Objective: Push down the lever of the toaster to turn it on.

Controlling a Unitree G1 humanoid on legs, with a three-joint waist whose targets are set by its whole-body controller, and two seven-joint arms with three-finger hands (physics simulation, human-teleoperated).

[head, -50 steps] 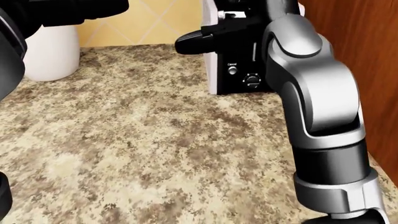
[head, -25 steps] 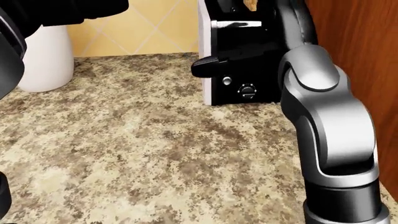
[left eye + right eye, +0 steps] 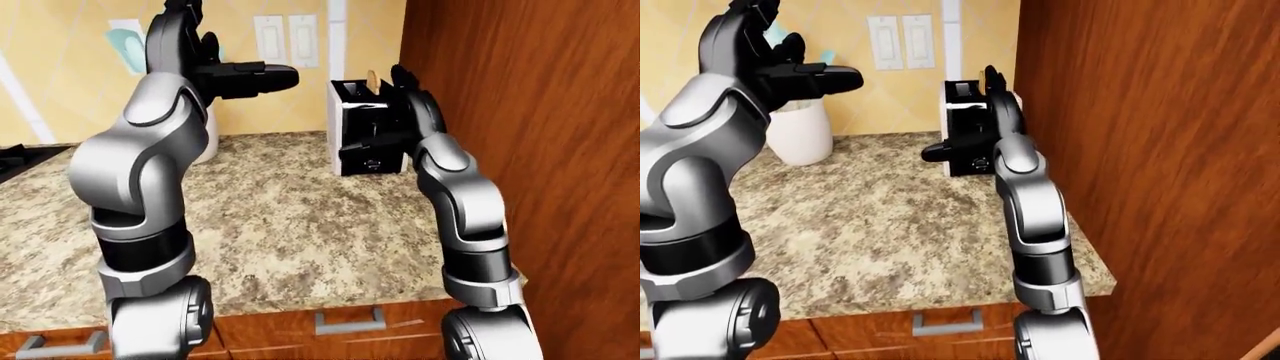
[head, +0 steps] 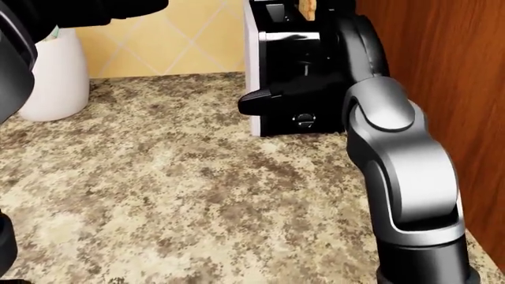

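Right hand [image 4: 272,97] pressed against toaster [image 4: 288,59] face, low on lever slot; finger spread unclear, lever hidden. Toaster at worktop [image 4: 182,195] far edge beside wooden cabinet [image 3: 520,112]. Left hand [image 3: 240,75] raised, fingers spread, empty. Step: pressing lever. Next: confirm latch, withdraw.

I see toaster [image 4: 284,71]: white side, black face, upright on worktop [image 4: 173,189] by wood panel | toast [image 4: 308,8] poking from slot | lever hidden behind my right hand [image 4: 272,97]
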